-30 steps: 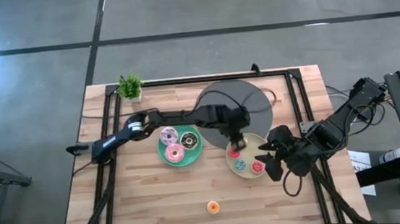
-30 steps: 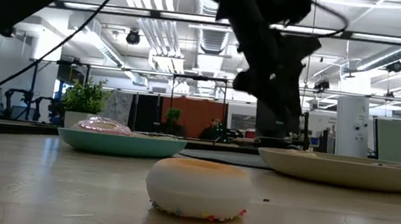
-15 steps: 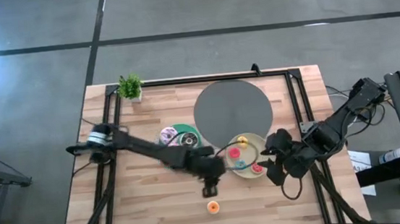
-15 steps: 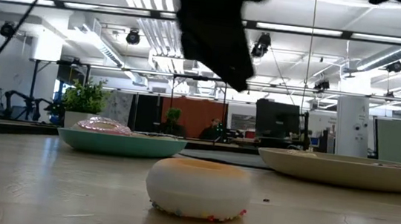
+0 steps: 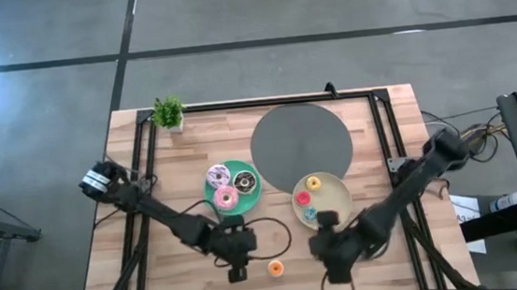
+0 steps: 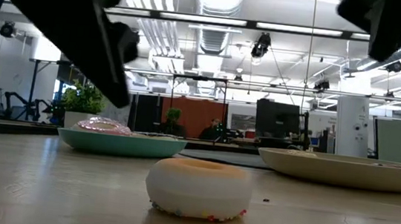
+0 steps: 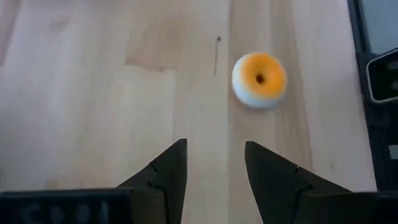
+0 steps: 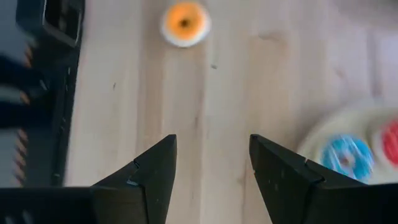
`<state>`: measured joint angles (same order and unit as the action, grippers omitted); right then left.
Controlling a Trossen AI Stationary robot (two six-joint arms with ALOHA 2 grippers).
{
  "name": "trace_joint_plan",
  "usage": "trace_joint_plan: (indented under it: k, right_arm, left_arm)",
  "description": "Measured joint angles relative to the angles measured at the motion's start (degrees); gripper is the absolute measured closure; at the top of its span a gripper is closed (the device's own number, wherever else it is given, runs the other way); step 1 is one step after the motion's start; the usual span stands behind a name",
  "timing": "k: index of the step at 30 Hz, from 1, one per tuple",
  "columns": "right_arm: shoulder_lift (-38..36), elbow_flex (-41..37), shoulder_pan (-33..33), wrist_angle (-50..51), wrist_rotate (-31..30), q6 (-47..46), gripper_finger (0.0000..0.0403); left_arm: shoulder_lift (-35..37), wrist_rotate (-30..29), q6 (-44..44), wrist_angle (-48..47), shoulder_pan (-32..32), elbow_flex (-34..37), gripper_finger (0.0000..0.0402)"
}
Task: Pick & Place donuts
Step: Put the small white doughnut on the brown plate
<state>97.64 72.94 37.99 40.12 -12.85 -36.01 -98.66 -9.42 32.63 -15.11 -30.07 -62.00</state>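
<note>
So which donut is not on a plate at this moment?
The orange-iced donut: it lies alone on the bare wood near the table's front edge, between the left gripper and right gripper; the others sit on plates.

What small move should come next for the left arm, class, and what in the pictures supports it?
Probably draw the left gripper back to the left, away from the orange donut, so the right gripper can take it. The donut lies alone on the bare table, off to one side of the fingers' line. The right gripper is also open and hovers nearby.

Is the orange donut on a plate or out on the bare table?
Out on the table: the orange donut lies alone on bare wood, off both plates.
</note>
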Motion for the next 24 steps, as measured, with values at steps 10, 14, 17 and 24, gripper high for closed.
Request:
trace_joint_plan:
  k: [10, 14, 17, 24]
  right_arm:
    - [19.3, 17.4, 0.8, -0.3, -3.4, 19.5, 0.0211]
    - [25.3, 24.1, 0.8, -1.2, -3.8, 20.2, 0.0224]
    - [29.3, 28.0, 0.8, -1.2, -3.8, 19.9, 0.0236]
    - [34.9, 34.1, 0.6, 1.9, -6.1, 18.2, 0.0256]
  left_arm:
    - [2.9, -10.5, 4.7, -5.7, -4.5, 0.5, 0.0266]
    - [4.6, -13.1, 5.6, -7.4, -5.4, 0.7, 0.0266]
    - [6.3, -13.9, 6.3, -7.2, -6.2, 1.4, 0.0266]
    - [10.3, -16.7, 10.8, -7.0, -7.8, 4.2, 0.0266]
